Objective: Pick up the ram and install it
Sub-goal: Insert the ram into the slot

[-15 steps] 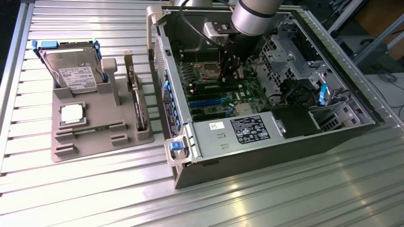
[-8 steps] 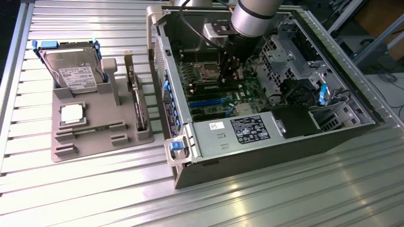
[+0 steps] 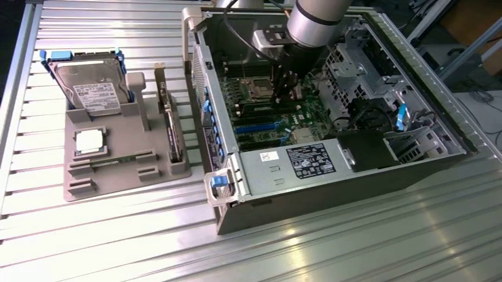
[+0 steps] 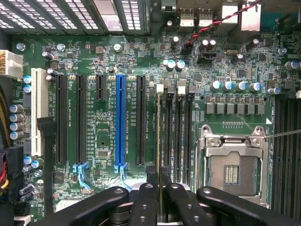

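My gripper (image 4: 159,178) is down inside the open computer case (image 3: 235,176), over the motherboard (image 4: 103,141). It is shut on the ram (image 4: 159,127), which I see edge-on as a thin line running away from the fingers (image 4: 149,197). The ram lies along the memory slot nearest the expansion slots, and its far end reaches that slot's white latch (image 4: 159,88). I cannot tell whether it is seated in the slot. In the exterior view the gripper (image 3: 284,88) hangs beside the processor socket (image 3: 257,88).
More black memory slots (image 4: 178,132) and the open processor socket (image 4: 233,167) lie right beside the ram. A blue expansion slot (image 4: 120,122) is on its other side. The power supply (image 3: 310,161) fills the case's near end. A grey tray (image 3: 102,188) outside holds a hard drive (image 3: 93,88), a silver processor (image 3: 89,141) and an expansion card (image 3: 171,132).
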Robot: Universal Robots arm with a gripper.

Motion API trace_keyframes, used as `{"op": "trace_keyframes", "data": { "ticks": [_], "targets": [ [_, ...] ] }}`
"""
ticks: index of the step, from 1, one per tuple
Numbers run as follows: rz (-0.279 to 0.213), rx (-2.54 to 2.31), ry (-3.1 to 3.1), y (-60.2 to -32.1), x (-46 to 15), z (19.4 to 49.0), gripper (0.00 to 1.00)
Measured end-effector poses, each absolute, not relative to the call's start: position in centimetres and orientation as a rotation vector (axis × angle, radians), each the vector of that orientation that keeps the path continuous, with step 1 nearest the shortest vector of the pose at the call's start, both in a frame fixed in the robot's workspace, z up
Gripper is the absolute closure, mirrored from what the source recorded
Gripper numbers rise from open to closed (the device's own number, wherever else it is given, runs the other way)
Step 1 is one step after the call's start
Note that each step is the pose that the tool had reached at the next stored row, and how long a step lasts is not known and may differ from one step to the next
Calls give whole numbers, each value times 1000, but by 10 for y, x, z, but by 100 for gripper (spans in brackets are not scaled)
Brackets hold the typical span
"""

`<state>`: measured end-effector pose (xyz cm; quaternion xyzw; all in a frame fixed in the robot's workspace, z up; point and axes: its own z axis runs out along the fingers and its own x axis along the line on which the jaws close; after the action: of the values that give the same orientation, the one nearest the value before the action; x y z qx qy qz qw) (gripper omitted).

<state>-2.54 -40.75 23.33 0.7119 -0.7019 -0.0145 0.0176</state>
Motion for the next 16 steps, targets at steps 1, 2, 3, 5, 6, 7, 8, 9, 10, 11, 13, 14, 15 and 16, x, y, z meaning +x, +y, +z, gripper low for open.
{"op": "trace_keyframes", "data": {
  "ticks": [1, 2, 3, 5, 6, 7, 8, 9, 10, 11, 13, 14, 15, 16],
  "targets": [
    [-45, 2207, -2186, -407, -25, 233, 87],
    [-45, 2203, -2190, -406, -25, 233, 87],
    [-45, 2203, -2189, -406, -25, 233, 87],
    [-45, 2203, -2190, -407, -25, 232, 87],
    [-45, 2203, -2190, -407, -25, 232, 87],
    [-45, 2203, -2190, -407, -25, 231, 87],
    [-45, 2203, -2190, -407, -24, 231, 87],
    [-45, 2203, -2190, -407, -24, 231, 87],
    [-45, 2203, -2190, -407, -24, 231, 87],
    [-45, 2203, -2190, -407, -24, 231, 87],
    [-45, 2203, -2190, -407, -24, 230, 87],
    [-45, 2203, -2190, -407, -24, 230, 87],
    [-45, 2203, -2190, -407, -24, 230, 80],
    [-45, 2203, -2190, -407, -24, 230, 73]
  ]
}}
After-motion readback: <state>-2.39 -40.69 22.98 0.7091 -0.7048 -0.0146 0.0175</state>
